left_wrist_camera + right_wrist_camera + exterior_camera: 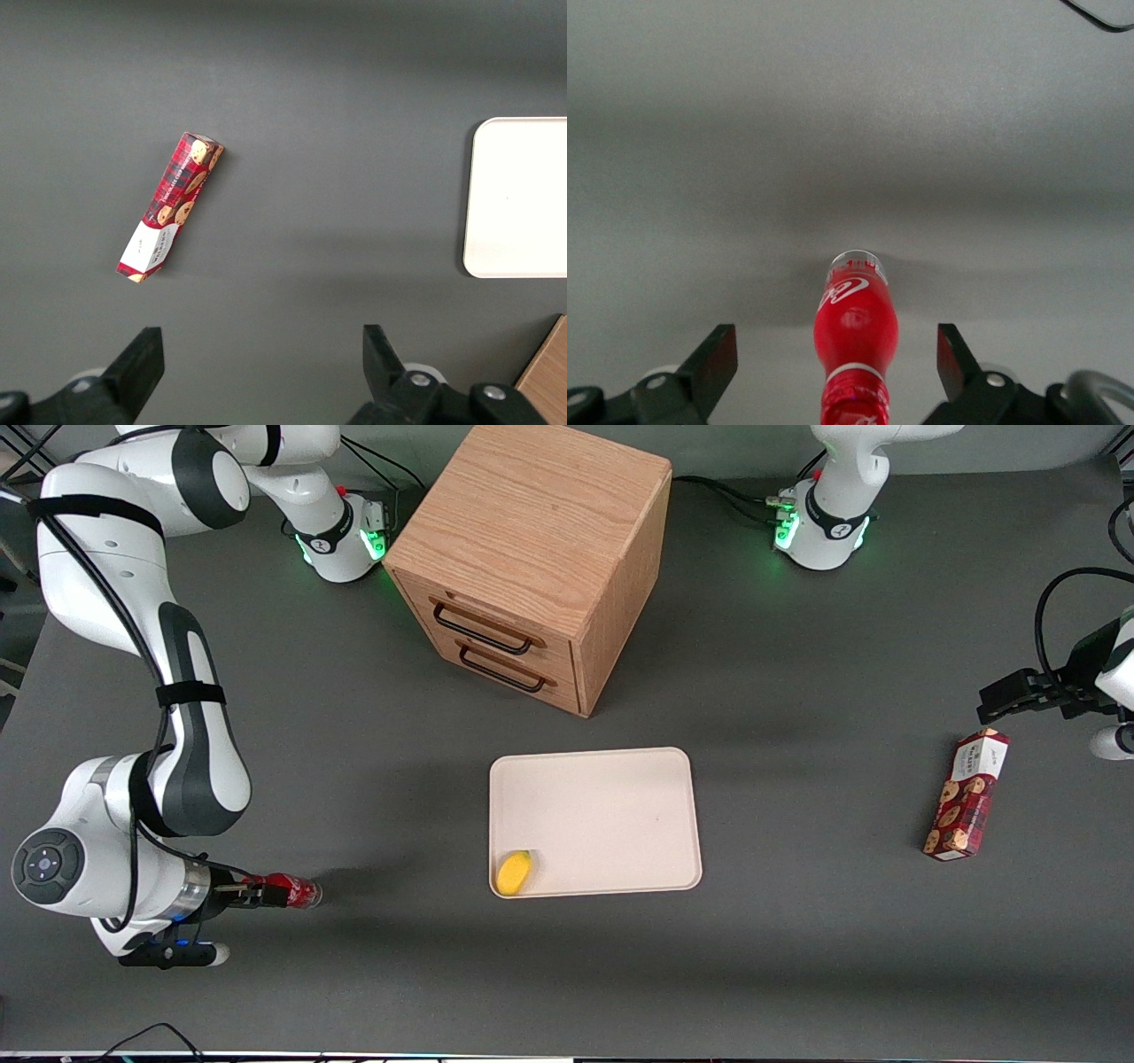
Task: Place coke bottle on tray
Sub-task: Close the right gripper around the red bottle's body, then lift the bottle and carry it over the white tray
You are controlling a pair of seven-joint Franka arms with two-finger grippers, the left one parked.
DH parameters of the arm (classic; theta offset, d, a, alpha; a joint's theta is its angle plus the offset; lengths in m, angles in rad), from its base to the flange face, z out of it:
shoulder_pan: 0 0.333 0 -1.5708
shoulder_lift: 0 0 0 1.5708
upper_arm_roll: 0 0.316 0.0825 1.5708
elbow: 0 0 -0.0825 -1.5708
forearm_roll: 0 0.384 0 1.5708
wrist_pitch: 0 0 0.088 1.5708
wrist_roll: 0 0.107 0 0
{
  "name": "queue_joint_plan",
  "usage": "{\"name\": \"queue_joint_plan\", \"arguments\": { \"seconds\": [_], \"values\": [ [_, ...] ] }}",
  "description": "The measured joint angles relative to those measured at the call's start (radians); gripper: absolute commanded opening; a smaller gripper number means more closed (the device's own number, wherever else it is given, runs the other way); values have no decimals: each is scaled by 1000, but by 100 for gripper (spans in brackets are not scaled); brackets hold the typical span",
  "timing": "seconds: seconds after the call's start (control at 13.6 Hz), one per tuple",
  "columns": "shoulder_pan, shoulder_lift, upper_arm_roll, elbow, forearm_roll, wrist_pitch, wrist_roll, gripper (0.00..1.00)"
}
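The coke bottle (292, 891) is found standing upright on the grey table (797, 691), toward the working arm's end and close to the table edge nearest the front camera. The gripper (252, 893) is positioned at the bottle's cap end, well above the table surface. In the right wrist view the bottle (854, 341) is seen between the 2 fingers (713, 359), which stand wide apart with clear room on each side of the bottle; no contact is observed.

The tray (611, 779) lies flat near the middle of the table, well apart from the bottle, with bare table surface between them. 1 small yellow object (514, 872) rests in the tray's corner nearest the bottle and the front camera; the rest of the tray floor is bare. The tray's rounded rim (474, 204) is also recorded in the left wrist view.

A wooden drawer cabinet (532, 558) with 2 handled drawers stands farther from the front camera than the tray, apart from it. A red biscuit box (967, 794) lies flat toward the parked arm's end of the table.

The right arm is folded downward, its forearm descending toward the near edge, with the wrist turned so that the gripper points straight down.
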Motion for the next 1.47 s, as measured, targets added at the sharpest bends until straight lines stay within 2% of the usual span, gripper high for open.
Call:
{"name": "queue_joint_plan", "arguments": {
  "seconds": [0.15, 0.37, 0.51, 0.66, 0.73, 1.25, 1.47],
  "values": [
    [0, 1, 0, -5, -20, -5, 0, 90],
    [0, 1, 0, -32, -35, -6, 0, 86],
    [-2, 0, 0, -39, -36, -6, 0, 55],
    [-6, -1, -1, -39, -36, -6, 0, 16],
    [-8, -2, -1, -39, -36, -6, 0, 0],
    [-4, -7, 0, -39, -36, -12, 40, 0],
    [-1, -37, 0, -29, -36, -86, 45, 0]
  ]
}}
